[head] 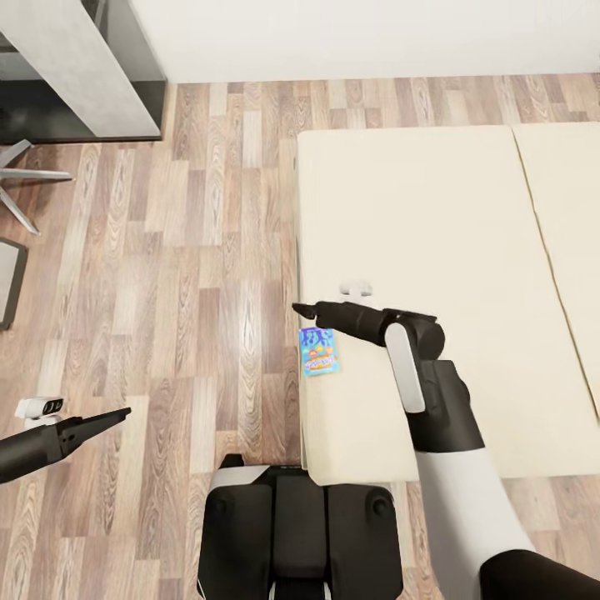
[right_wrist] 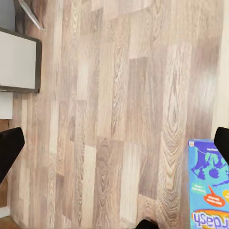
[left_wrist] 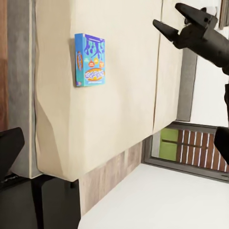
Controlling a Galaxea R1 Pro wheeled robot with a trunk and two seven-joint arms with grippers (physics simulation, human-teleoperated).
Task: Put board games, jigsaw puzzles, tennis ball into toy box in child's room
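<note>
Flooring of wood planks (head: 192,275) covers the room from nine o'clock round to six in the head view, and the bed (head: 433,250) with its plain beige mattress takes the space from twelve to four o'clock. At eleven o'clock stands part of a grey cabinet or desk (head: 75,67), with chair legs (head: 25,179) below it at nine o'clock. The robot's dark trunk (head: 292,533) sits at six o'clock. The right gripper (head: 304,311) reaches in from five o'clock and hangs over the mattress's left edge, just above centre; the left wrist view shows its fingers wide open with nothing between them. The left gripper (head: 117,414) lies at eight o'clock over the floor, well apart from the bed; whether it is spread or pressed together I cannot tell. The blue board game (head: 319,351) with cartoon print lies flat on the mattress right at its edge, just below the right gripper, at twelve o'clock from the trunk. The likely risk: the box is thin and flat, so fingers coming down may skid over its lid instead of catching an edge, and because it sits so close to the mattress edge a sideways nudge could tip it onto the floor.
</note>
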